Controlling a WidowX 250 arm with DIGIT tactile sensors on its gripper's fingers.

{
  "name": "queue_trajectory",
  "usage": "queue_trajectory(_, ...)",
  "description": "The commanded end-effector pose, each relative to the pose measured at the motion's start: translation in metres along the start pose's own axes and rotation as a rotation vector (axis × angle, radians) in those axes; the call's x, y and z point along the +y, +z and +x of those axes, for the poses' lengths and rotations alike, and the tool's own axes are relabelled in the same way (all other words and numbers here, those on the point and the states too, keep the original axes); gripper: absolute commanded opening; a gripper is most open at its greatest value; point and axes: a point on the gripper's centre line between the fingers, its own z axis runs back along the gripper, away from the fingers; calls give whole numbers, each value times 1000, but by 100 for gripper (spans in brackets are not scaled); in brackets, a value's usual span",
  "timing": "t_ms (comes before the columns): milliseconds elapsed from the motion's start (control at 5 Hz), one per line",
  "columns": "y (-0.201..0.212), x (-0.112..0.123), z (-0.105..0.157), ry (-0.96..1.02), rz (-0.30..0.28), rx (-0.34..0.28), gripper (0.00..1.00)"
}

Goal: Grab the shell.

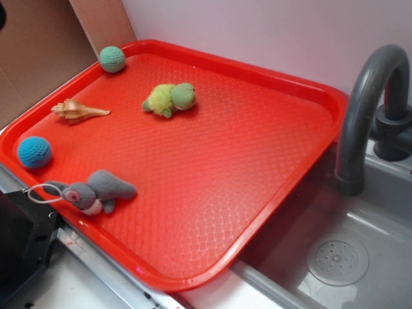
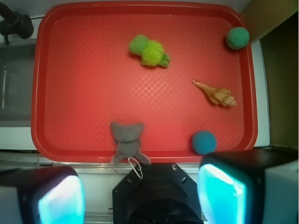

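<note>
Red plastic tray [image 1: 270, 167] w/ a diamond-textured floor and raised rim fills most of both views. It sits partly over a grey sink [image 1: 380, 212]; the sink has a round drain [image 1: 337, 259] and a dark grey curved faucet [image 1: 360, 109] at the tray's far-right side in the exterior view. Pale pinkish wall [image 1: 257, 26] behind, a brown panel [image 1: 38, 45] at the upper left corner. Light worktop [image 1: 71, 283] strip along the tray's near edge.

On the tray: the shell [image 1: 77, 111] lies flat near the left rim, pointed tail aimed toward the tray middle, nothing touching it. Green ball [image 1: 112, 59] in the far corner, blue ball [image 1: 34, 152] just beside the left rim below the shell. Yellow-green plush turtle [image 1: 170, 98] sits nearer the middle, apart from the shell. Grey plush [image 1: 96, 191] lies at the near edge, its loop hanging over the rim.

Tool [image 2: 140, 196] shows only in the wrist view, at the bottom, off the tray: fingers [image 2: 60, 198] spread wide apart, nothing between them. Shell is well apart from it, up and to the right.
</note>
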Motion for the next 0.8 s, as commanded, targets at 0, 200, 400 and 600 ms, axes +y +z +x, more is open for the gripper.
queue_trajectory(0,0,0,0,0,0,0,100)
queue_trajectory(200,-6,25,3,-246,48,-45,100)
queue_trajectory(400,-17,50,15,-459,6,-22,100)
queue_trajectory(600,-36,76,29,-606,32,-11,100)
